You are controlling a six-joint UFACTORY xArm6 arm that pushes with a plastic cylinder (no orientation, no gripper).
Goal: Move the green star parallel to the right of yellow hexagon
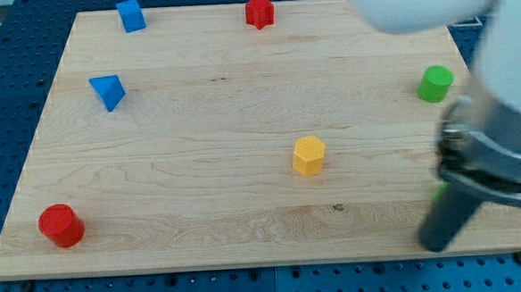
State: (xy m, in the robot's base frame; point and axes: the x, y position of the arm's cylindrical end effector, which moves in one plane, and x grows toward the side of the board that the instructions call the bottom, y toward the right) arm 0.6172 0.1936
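Observation:
The yellow hexagon (309, 155) sits right of the board's middle. My tip (434, 244) rests on the board near the bottom right corner, well to the right of and below the hexagon. A thin sliver of green (438, 193) shows at the rod's left edge just above the tip. Its shape is hidden by the rod, so I cannot tell if it is the green star. A green block (435, 83), rounded like a cylinder, stands near the right edge, above the arm.
A blue cube (130, 14) and a red star (259, 11) lie along the top edge. A blue triangle (108, 91) lies at the upper left. A red cylinder (61, 225) stands at the bottom left. The arm's white body (500, 107) covers the right edge.

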